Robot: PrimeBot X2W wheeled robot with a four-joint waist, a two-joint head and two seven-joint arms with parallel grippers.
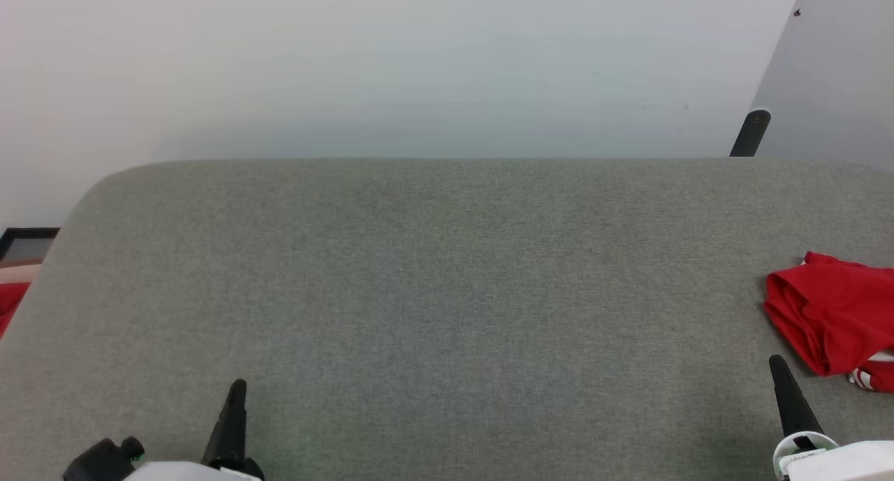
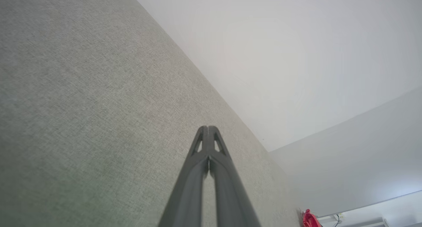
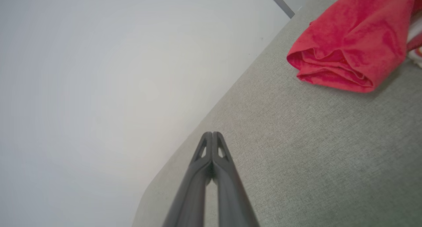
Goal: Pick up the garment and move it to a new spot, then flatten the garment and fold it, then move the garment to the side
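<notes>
The garment [image 1: 834, 317] lies bunched in a red heap at the right edge of the grey fabric surface [image 1: 447, 292], with a bit of red-and-white trim at its lower side. In the right wrist view the garment [image 3: 352, 45] sits at the upper right, folds facing the camera. My right gripper [image 1: 777, 364] is shut and empty, just left of and below the heap, apart from it. Its fingertips [image 3: 212, 134] press together over bare fabric. My left gripper [image 1: 239, 387] rests shut and empty at the lower left, its tips [image 2: 207, 128] closed above the surface. The garment [image 2: 310, 219] is a small red patch far off.
A pale wall [image 1: 419, 69] rises behind the surface's far edge. A dark post [image 1: 751, 133] stands at the back right beside a slanted grey panel [image 1: 831, 76]. Off the left edge lie a dark frame [image 1: 26, 242] and something red [image 1: 8, 303].
</notes>
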